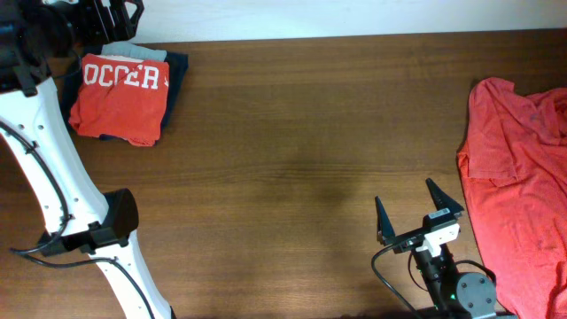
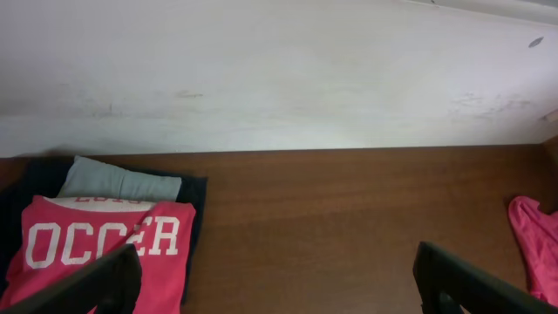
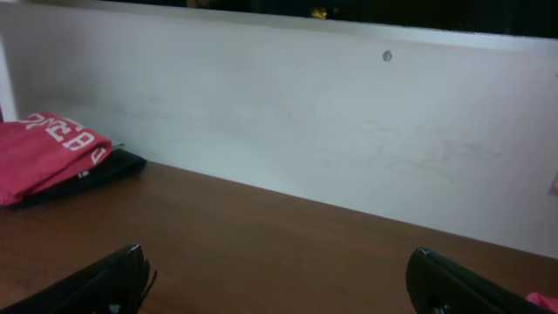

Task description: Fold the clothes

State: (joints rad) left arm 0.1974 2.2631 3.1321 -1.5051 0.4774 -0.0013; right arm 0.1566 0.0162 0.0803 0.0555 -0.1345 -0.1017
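The left claw (image 2: 277, 288) is wide open and empty, and a folded red shirt (image 1: 118, 102) sits on a small pile (image 1: 175, 75) close by its left finger. The right claw (image 1: 405, 193) is wide open and empty too, and a loose red shirt (image 1: 518, 177) lies near its right side, not touching. I think the loose shirt comes next, so the right claw must reach over, pinch its edge and pull it onto the bare table (image 1: 283, 133).

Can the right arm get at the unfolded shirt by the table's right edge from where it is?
Probably yes. The right gripper stands open beside the unfolded shirt, with only bare table between them and nothing lying on the shirt.
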